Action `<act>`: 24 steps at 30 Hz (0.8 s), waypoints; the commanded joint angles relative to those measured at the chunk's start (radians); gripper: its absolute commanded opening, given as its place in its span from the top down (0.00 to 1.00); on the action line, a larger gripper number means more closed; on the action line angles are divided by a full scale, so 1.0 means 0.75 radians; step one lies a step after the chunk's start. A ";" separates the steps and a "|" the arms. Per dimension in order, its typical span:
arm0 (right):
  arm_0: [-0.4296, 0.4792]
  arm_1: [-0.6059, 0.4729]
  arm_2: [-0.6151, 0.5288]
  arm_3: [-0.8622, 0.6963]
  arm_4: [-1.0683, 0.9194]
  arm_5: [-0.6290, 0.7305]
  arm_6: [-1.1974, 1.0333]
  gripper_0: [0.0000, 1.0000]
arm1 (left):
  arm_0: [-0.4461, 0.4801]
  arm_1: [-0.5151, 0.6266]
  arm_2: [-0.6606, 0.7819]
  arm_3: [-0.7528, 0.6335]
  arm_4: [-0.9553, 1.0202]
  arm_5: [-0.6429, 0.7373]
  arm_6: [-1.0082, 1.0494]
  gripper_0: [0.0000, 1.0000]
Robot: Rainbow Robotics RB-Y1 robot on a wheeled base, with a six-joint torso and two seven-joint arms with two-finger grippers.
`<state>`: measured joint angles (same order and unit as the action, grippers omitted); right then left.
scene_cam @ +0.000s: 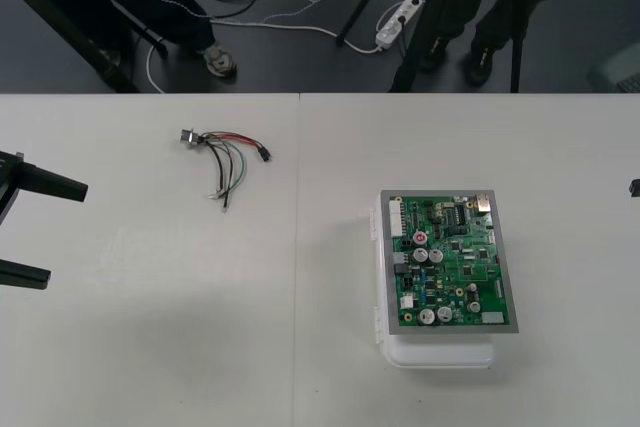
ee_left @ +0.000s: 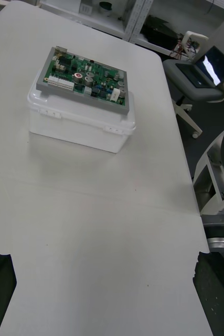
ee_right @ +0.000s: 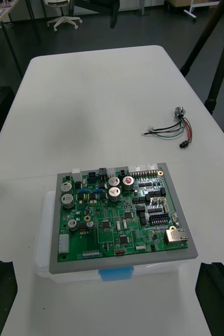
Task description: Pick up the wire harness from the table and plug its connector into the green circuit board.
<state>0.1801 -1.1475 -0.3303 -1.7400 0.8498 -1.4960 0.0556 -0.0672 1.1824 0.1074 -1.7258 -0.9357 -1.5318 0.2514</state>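
Left gripper (scene_cam: 66,232): at the table's (scene_cam: 150,347) left side, fingers wide apart, empty.
Right gripper (ee_right: 109,268): at the table's right side, facing the board; fingers spread wide, empty.
Base (scene_cam: 440,352): white box on the right half of the table, on the robot's side of the harness.
Board (scene_cam: 450,262): green, flat on the base, packed with small parts; no plug is in it.
Harness (scene_cam: 225,152): loose on the table, left of centre, towards the far edge, well apart from the board and both grippers.
Wires (scene_cam: 228,169): thin and fanned out; probably limp and very light, so a poor place to grip.
Socket (scene_cam: 188,137): round metal end, on the left; likely the heaviest part, so it would hang below a lifted plug.
Plug (scene_cam: 266,155): small black end, on the side nearest the board; likely stiff but easy to tilt.
Hold: best on the plug's body, or the wires just behind it, with a light pinch.
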 commanded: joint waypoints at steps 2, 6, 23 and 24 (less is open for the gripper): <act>0.013 -0.057 -0.040 -0.012 0.006 0.000 -0.023 0.00 | 0.018 0.035 0.012 -0.002 0.020 -0.052 0.023 0.00; 0.013 -0.057 -0.040 -0.012 0.006 0.000 -0.023 0.00 | 0.018 0.035 0.012 -0.002 0.020 -0.052 0.023 0.00; 0.013 -0.057 -0.040 -0.012 0.006 0.000 -0.023 0.00 | 0.018 0.035 0.012 -0.002 0.020 -0.052 0.023 0.00; 0.013 -0.057 -0.040 -0.012 0.006 0.000 -0.023 0.00 | 0.018 0.035 0.012 -0.002 0.020 -0.052 0.023 0.00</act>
<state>0.1801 -1.1475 -0.3303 -1.7400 0.8498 -1.4960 0.0556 -0.0672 1.1824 0.1074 -1.7258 -0.9357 -1.5318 0.2514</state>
